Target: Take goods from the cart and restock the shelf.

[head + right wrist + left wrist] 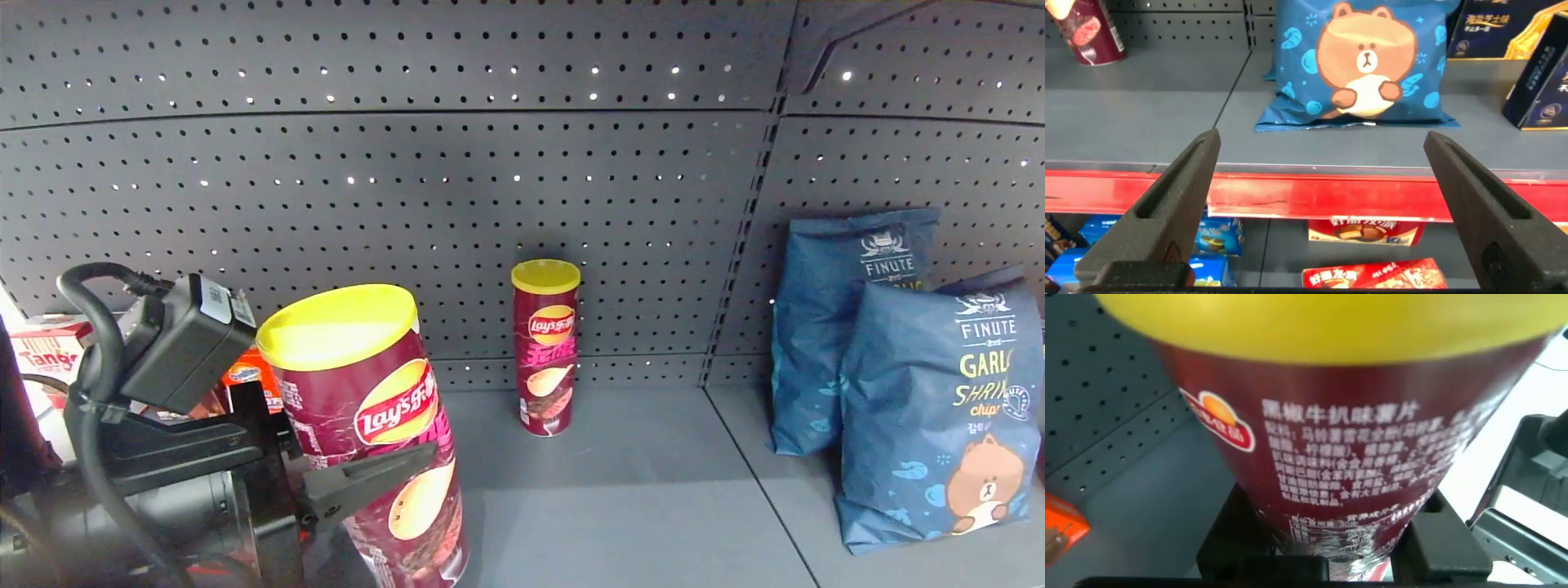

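Fingers (363,480) of the left gripper (384,490) are clamping the lower body of a maroon chip can (359,392) with a yellow lid. The can is tilting slightly at the near left of the shelf. Its base seems to be hanging just above the board, though the view's edge is cutting that off. From the left wrist, the can is sitting between two dark pads (1229,543). The right gripper (1323,147) is holding its fingers wide apart with nothing between them, out in front of the shelf.

A dark grey pegboard wall (490,163) is spanning the back. Below it the grey shelf board (637,490) is stretching across, and a red strip (1290,192) is running along its front edge. Two blue snack bags (849,327) are standing at the right, the nearer one overlapping the other. A second chip can (545,347) is standing upright at the back centre, close against the pegboard and well apart from the gripped one. Small boxes (49,347) are sitting at the far left behind the arm, and more boxes (1364,231) are lying on the level beneath.
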### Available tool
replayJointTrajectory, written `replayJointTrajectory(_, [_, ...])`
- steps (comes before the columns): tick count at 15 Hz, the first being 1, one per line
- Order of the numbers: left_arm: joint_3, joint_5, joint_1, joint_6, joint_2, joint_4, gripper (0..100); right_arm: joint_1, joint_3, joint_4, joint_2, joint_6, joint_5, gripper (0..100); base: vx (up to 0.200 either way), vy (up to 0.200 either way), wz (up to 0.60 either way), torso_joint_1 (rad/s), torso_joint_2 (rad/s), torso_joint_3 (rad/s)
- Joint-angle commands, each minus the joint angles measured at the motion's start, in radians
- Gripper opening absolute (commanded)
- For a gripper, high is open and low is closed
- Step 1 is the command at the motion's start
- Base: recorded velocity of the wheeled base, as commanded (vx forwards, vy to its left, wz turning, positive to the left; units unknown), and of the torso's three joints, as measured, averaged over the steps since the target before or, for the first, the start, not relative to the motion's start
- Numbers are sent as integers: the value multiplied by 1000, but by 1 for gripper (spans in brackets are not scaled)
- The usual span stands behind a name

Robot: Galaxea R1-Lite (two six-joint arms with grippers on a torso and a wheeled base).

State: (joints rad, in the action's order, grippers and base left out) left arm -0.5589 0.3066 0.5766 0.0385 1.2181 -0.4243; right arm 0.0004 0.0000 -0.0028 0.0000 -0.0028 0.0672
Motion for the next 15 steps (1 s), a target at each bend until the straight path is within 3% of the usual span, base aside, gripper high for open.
replayJointTrajectory(1, [1, 0, -1, 0, 1, -1, 0, 1, 0, 0, 0, 0, 0, 100, 0, 0, 0, 0, 0, 0])
replayJointTrajectory(15, [14, -6, -20, 0, -2, 1, 0, 1, 0, 0, 0, 0, 0, 100, 0, 0, 0, 0, 0, 0])
